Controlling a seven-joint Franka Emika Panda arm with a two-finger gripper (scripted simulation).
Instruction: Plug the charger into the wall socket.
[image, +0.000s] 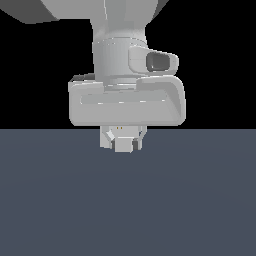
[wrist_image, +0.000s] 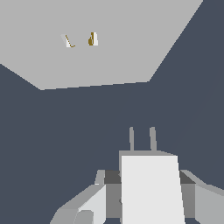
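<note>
A: Where's the charger (wrist_image: 151, 188)?

B: Pinched between the fingers (wrist_image: 94, 203), one pad on each side. Its two thin prongs stick out toward the wall socket (wrist_image: 105, 57).

A: Touching the socket?

B: No, there's a clear gap; the socket's two yellowish slots lie off to one side of the prongs.

A: And from outside?

B: The arm hangs over the dark surface (image: 128, 200), the charger (image: 121, 146) just showing below the hand, the socket mostly hidden behind it.
</note>
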